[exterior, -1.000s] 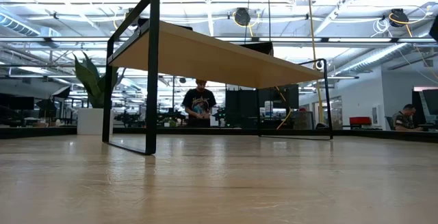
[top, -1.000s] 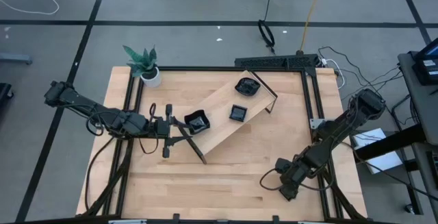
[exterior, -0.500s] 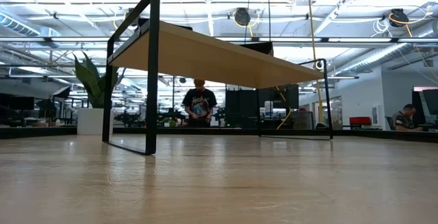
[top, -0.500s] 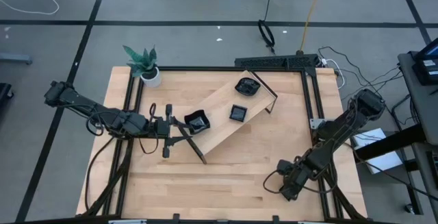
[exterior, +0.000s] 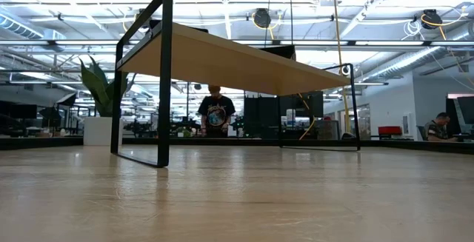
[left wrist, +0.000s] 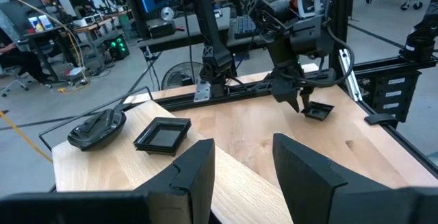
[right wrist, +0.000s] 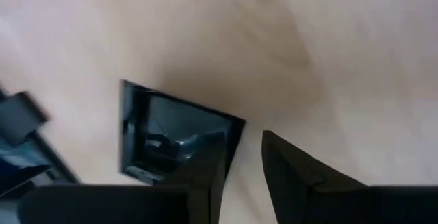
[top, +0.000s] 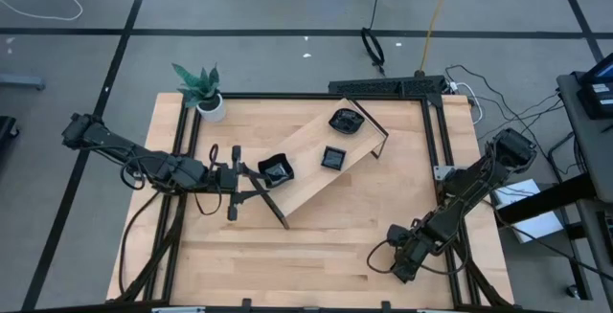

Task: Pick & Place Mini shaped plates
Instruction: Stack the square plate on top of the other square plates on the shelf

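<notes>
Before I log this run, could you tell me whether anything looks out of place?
The tray lies askew, diagonal to the table's edges. One square plate sits alone on the table by the right gripper; the other plates are on the tray.
</notes>
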